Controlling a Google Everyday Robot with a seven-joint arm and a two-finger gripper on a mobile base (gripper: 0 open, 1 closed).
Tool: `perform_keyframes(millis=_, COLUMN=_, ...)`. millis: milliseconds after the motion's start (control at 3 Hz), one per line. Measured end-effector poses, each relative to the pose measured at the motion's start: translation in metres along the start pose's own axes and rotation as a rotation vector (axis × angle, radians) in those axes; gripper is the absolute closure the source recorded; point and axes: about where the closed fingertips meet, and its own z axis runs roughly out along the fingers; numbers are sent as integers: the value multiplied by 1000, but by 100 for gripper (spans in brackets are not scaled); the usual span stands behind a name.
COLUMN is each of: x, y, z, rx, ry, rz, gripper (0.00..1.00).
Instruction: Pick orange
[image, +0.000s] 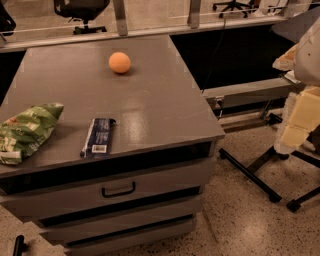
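Observation:
The orange (119, 62) is a small, round, pale-orange fruit. It sits alone on the far middle part of the grey cabinet top (150, 105). My gripper shows in the camera view. Pale white and yellowish segments of my arm (300, 115) show at the right edge, off to the side of the cabinet and well away from the orange. Nothing touches the orange.
A green snack bag (25, 131) lies at the cabinet's front left. A dark blue bar wrapper (98, 136) lies near the front edge. Drawers with a black handle (118, 191) are below. Black stand legs (250, 175) cross the floor at right. A rail and office chairs are behind.

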Motion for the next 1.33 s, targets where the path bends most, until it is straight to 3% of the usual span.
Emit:
perform_keyframes(millis=667, x=-2, y=-2, z=1, rx=2, ry=-12, rz=-4, gripper=0)
perform_keyframes(millis=1000, x=-18, y=-23, z=17, rx=1, ry=-56, rz=-26, gripper=0)
perform_keyframes(millis=1333, x=-55, y=-68, z=44, rx=23, ry=-119, rz=-59, gripper=0)
